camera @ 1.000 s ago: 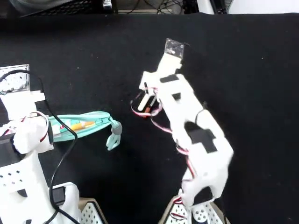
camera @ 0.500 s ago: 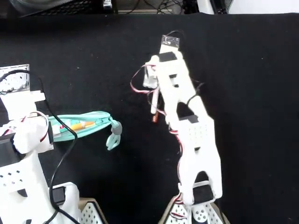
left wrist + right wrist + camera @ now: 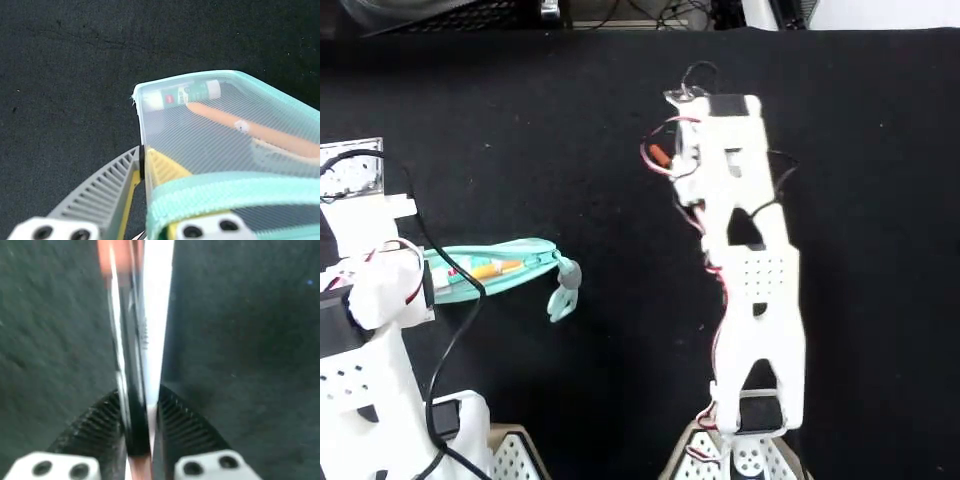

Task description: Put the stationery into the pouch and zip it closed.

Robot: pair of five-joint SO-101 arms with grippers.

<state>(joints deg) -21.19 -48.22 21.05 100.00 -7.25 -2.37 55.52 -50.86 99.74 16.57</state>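
I am watching right gripper [image 3: 141, 400] clamping pen [image 3: 134, 340], jaws nearly together, arm reaching to upper centre of high view. Left gripper [image 3: 142, 165] is pinching pouch [image 3: 505, 268] edge at left-centre, with orange pencil [image 3: 250, 127] and green-labelled tube [image 3: 187, 94] lying inside.

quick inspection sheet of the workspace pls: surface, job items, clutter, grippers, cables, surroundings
surface: black cloth over the table
job's things: teal pouch holds an orange pen and a green and white stick; second pen clamped by the right arm
clutter: nothing seen
grippers: left gripper shut on the pouch's wall; right gripper shut on the second pen
cables: black cable crosses the pouch; red and white wires along the right arm
surroundings: loose cables beyond the far edge
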